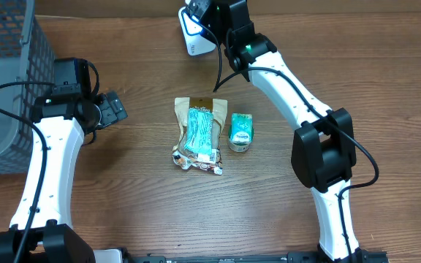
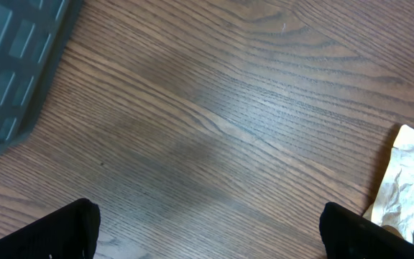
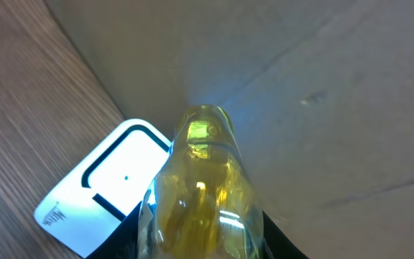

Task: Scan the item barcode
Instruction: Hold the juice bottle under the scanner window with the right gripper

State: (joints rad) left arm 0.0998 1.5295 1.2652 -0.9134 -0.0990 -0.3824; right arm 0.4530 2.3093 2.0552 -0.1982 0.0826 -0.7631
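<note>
Jaws on right gripper (image 1: 209, 20): closed around a yellow see-through plastic item (image 3: 203, 183), held just beside the white box-shaped scanner (image 3: 110, 183) at the table's far edge. No barcode can be made out on the item from the wrist view. Left gripper (image 2: 218, 234): jaws wide apart, holding nothing, hovering over the bare wooden table (image 2: 214, 122) near the grey mesh basket (image 1: 6, 88). Brown-and-teal snack pouch (image 1: 198, 135) and small teal packet (image 1: 240, 132) lie mid-table, well apart from the scanner.

Step in hand, by my read: presenting the item to the scanner. Next move likely calls for turning the item until its code faces the scanner window.
</note>
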